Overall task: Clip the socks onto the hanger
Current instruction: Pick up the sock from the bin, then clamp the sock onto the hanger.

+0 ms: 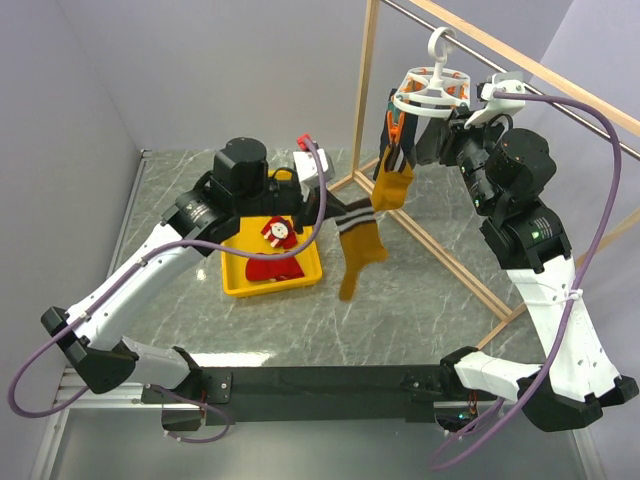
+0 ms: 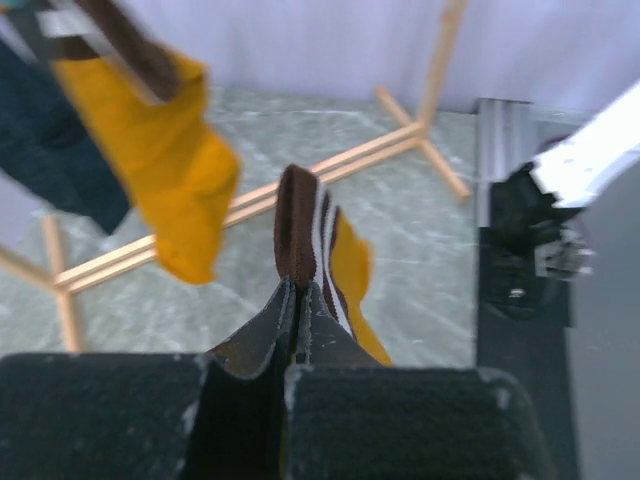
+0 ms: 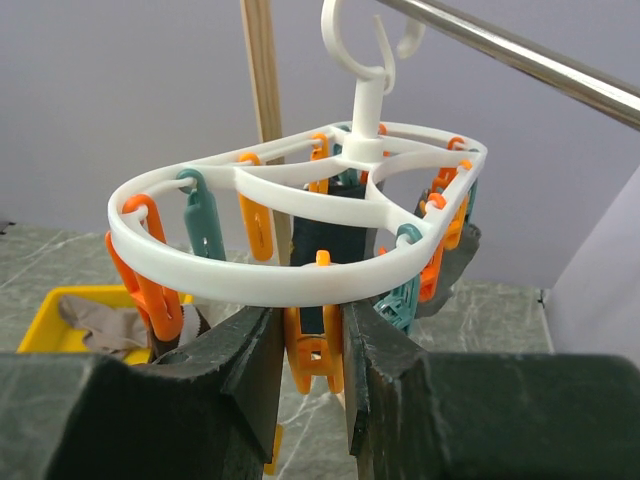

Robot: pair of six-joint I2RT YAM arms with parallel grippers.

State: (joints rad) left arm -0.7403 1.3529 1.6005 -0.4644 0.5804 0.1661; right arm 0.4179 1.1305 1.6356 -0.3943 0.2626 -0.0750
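The mustard sock [image 1: 358,250] is pinched by its striped cuff in the clenched left end effector [image 2: 300,305], at 7 o'clock of the hanger [image 1: 430,92]. An orange clip [image 3: 316,350] on the hanger's rim is grasped by the right end effector [image 3: 312,335].

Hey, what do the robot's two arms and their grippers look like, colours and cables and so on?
The left arm and right arm pair white link shells with bulky black joint housings. A purple cable loops along each. The left gripper and right gripper have dark, blocky fingers with a rough, grainy surface.
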